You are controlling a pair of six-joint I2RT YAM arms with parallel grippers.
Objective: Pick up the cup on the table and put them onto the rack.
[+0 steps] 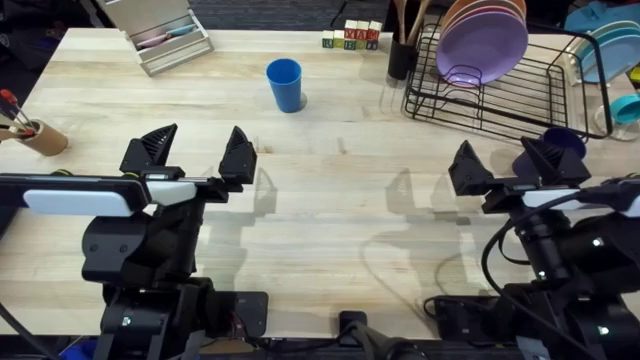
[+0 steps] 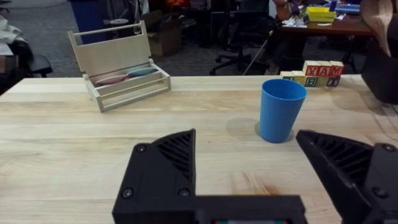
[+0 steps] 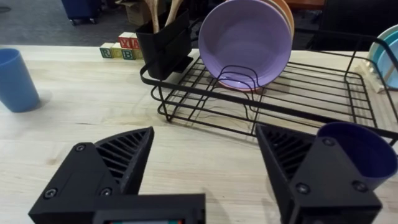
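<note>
Two cups to rack; neither is on the rack yet, judging from all three views.

Overhead: blue cup [image 1: 284,84] stands upright on the bare table [image 1: 330,200] in the upper middle of the frame, well apart from everything else. The rack [image 1: 500,95] sits upper right and carries upright plates [image 1: 482,38]; a black utensil holder [image 1: 402,58] hangs at its left end. The navy cup [image 1: 566,140] is at right of frame, just below the rack's near edge and partly behind the right gripper [image 1: 505,165]. Left gripper [image 1: 198,155] sits left of centre, fingers spread wide, nothing between them. Right gripper likewise spread wide and empty.

Left wrist view: left gripper [image 2: 249,165] open wide with bare table between the fingers; blue cup [image 2: 282,109] stands upright right of centre, ahead of the gap. Wooden tray [image 2: 121,68] at upper left, letter blocks [image 2: 320,73] at upper right.

Right wrist view: right gripper [image 3: 205,158] gaping, holding nothing. Navy cup [image 3: 360,152] at lower right, close beside the right-hand finger and outside the gap; whether it touches that finger I cannot tell. Rack [image 3: 298,99] spans the middle, its floor right of the purple plate [image 3: 245,43] free. Blue cup [image 3: 15,81] at left edge.

Status: no cup grasped. Both picks and both placements remain.
</note>
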